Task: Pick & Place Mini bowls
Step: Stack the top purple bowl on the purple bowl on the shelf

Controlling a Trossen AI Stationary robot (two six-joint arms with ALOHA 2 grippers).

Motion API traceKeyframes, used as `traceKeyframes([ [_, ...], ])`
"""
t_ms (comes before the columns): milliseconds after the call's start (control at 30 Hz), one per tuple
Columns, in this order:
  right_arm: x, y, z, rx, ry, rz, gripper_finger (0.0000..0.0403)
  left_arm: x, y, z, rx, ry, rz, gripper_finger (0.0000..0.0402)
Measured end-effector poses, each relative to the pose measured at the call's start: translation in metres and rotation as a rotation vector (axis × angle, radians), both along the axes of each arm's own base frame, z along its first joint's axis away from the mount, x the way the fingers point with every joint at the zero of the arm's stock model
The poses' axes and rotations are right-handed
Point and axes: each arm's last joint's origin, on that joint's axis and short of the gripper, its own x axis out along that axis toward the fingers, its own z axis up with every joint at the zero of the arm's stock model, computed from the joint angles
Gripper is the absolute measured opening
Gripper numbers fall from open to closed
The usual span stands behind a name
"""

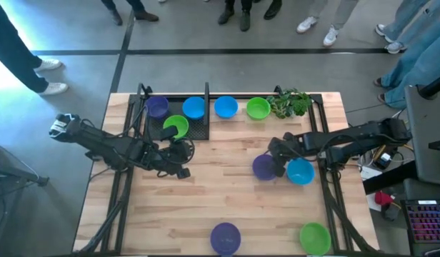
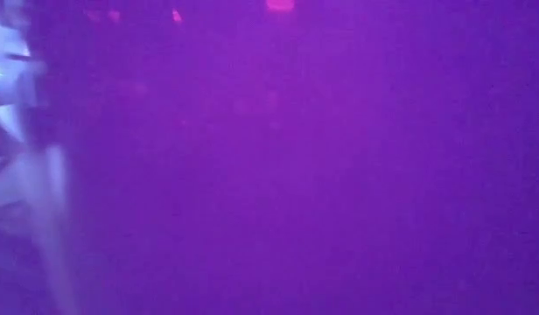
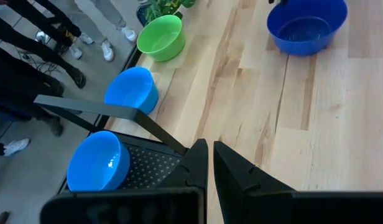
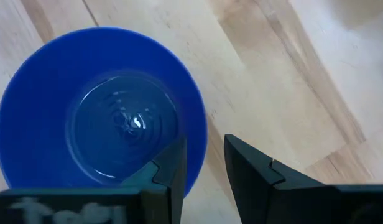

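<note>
Right gripper [image 4: 204, 165] is over the purple bowl right of centre, jaws apart and straddling its rim, a blue bowl beside it; other mini bowls line the far edge and two sit at the near edge. These look light, stiff, slick plastic, so I'd pinch the thin rim. Left gripper [image 3: 210, 163] waits left of centre, jaws nearly together, empty; no readable writing.
</note>
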Motion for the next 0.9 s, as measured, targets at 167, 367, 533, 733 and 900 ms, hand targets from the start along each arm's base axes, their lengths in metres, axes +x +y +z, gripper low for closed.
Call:
traceKeyframes([
  [167,0.003,0.000,-0.005,-0.002,0.022,0.005,0.0107,0.000,0.000,0.000,0.000,0.000,0.000,0.0021],
  [367,0.007,0.000,-0.018,-0.010,0.083,0.022,0.0107,0.000,0.000,0.000,-0.001,-0.001,0.000,0.0021],
  [533,0.011,0.000,-0.025,-0.020,0.111,0.050,0.0095,0.000,0.000,0.000,-0.001,-0.001,0.000,0.0021],
  [733,0.015,0.000,-0.027,-0.013,0.090,0.044,0.0020,0.000,0.000,0.000,-0.001,-0.001,0.000,0.0021],
  [900,0.019,-0.001,-0.020,-0.053,0.045,0.041,0.0010,0.000,0.000,0.000,-0.001,-0.001,0.000,0.0021],
])
